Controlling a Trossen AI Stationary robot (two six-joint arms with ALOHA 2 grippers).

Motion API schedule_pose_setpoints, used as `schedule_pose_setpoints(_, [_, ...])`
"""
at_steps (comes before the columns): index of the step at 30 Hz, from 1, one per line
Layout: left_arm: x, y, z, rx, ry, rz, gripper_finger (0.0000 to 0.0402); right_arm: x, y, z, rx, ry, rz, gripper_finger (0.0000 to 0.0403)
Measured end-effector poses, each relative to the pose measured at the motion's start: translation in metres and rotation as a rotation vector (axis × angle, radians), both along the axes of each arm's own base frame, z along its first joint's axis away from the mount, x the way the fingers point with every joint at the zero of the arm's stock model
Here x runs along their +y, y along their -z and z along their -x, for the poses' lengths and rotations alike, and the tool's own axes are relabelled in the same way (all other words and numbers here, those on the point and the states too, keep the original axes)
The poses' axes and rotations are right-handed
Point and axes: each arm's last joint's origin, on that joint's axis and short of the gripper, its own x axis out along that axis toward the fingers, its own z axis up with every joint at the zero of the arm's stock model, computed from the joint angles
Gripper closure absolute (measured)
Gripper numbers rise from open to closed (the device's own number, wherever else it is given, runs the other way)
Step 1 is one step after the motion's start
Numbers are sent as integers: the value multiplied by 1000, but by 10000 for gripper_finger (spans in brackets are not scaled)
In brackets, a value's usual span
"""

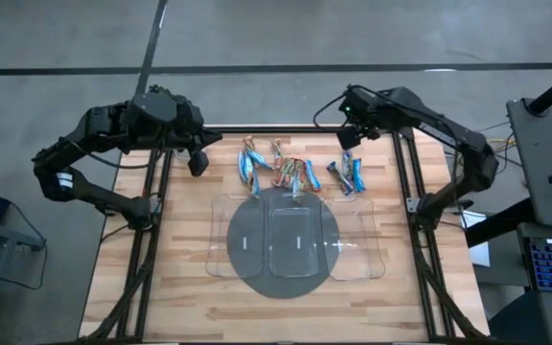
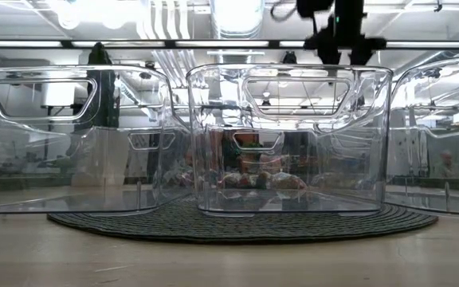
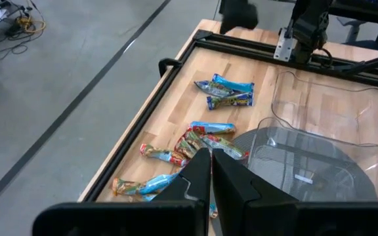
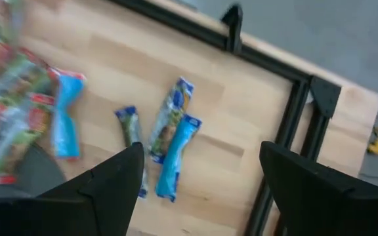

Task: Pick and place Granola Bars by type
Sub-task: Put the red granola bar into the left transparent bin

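Directly beneath right hand [image 4: 199, 180]: Granola Bars [image 4: 169, 141].

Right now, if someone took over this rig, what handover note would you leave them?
Left gripper: shut, empty, above the table's far-left corner.
Right gripper: open, empty, above the far-right bars.
Bars: all loose on the wood beyond the trays, in a main heap and a small right group.
Trays: three clear ones side by side on the round mat; no bars seen in them.
Done: nothing sorted yet.
Left: pick every bar and place it by type.
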Motion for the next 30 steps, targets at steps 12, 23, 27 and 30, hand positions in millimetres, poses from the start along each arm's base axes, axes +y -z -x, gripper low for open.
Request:
schedule_pose_setpoints(12, [0,2,1,24,-1,4,402,-24,64,10,-113,-42,-149,110])
schedule_pose_setpoints(23, [0,2,1,24,-2,3,402,-22,81,11,-71,-127,-159,110])
schedule_pose_setpoints(27, [0,2,1,22,-2,2,402,-19,76,5,-66,-227,-147,110])
schedule_pose_setpoints(30, [0,1,0,16,-2,0,402,-16,68,-2,-109,-307,-138,110])
